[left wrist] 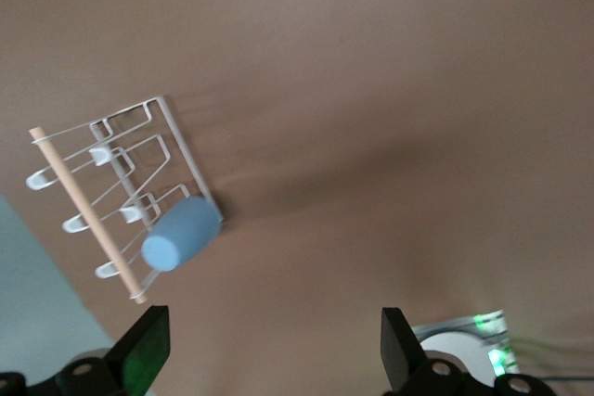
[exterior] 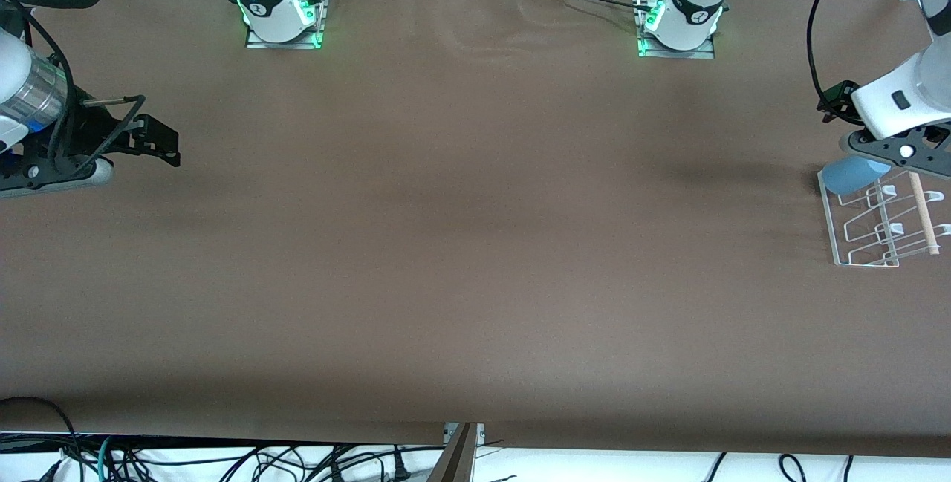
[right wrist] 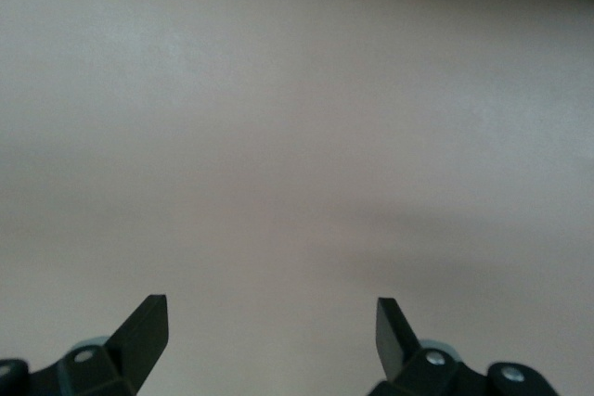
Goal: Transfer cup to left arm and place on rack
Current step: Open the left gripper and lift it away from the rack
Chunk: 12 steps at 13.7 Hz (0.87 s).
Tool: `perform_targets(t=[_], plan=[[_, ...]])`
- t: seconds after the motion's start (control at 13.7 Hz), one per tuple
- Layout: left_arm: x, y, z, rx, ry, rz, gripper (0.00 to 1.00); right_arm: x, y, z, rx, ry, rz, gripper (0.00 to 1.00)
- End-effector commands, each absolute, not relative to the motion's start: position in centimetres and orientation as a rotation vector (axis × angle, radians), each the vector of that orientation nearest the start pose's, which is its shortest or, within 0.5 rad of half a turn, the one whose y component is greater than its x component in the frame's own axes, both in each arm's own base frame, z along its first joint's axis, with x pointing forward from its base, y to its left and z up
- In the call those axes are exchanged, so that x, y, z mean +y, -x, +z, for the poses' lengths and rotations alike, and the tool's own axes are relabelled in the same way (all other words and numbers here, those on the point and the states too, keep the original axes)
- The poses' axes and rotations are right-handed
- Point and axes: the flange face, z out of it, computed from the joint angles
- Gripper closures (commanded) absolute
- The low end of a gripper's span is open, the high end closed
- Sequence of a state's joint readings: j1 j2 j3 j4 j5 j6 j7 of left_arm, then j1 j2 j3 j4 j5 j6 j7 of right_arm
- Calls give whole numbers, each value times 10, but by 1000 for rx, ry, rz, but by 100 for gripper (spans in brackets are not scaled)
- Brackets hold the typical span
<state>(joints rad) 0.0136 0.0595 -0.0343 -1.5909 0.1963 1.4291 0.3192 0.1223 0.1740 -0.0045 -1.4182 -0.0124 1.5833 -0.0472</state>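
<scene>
The bench (exterior: 461, 244) lies bare across its middle. The rack (exterior: 880, 226) sits at the edge by the left arm's end, the cup (exterior: 854, 174) lying on its slot nearest the bases. The left gripper (left wrist: 269, 354) hangs over the rack, jaws wide, holding nothing. The right gripper (right wrist: 271, 336) waits over the right arm's end, jaws wide and holding nothing.

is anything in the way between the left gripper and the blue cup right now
Nothing visible. The cup already lies on its side on the rack, at the rack's end farther from the front camera. The left gripper hangs above it with jaws open and empty. The right gripper waits open at the table's right-arm end.
</scene>
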Motion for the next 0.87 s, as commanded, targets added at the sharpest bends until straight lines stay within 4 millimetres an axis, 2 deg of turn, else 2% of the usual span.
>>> perform_targets(t=[0.0, 0.15, 0.22, 0.36, 0.51, 0.58, 0.8], plan=[[6, -566, 596, 441, 2976, 265, 0, 72, -600, 601, -258, 3138, 7, 1], [4, -582, 611, 453, 2965, 45, 0, 72, -600, 601, -261, 3137, 9, 1], [2, -585, 624, 457, 2960, -8, 0, 72, -600, 601, -258, 3138, 9, 1], [-7, -582, 626, 422, 3042, 7, 0, 71, -600, 601, -258, 3139, 9, 1], [-10, -581, 626, 129, 3221, 0, 0, 71, -600, 601, -258, 3139, 9, 1], [-13, -579, 625, 48, 3227, 26, 0, 71, -600, 601, -258, 3139, 9, 1], [-9, -578, 624, 28, 3221, 56, 0, 71, -601, 600, -261, 3139, 12, 1]])
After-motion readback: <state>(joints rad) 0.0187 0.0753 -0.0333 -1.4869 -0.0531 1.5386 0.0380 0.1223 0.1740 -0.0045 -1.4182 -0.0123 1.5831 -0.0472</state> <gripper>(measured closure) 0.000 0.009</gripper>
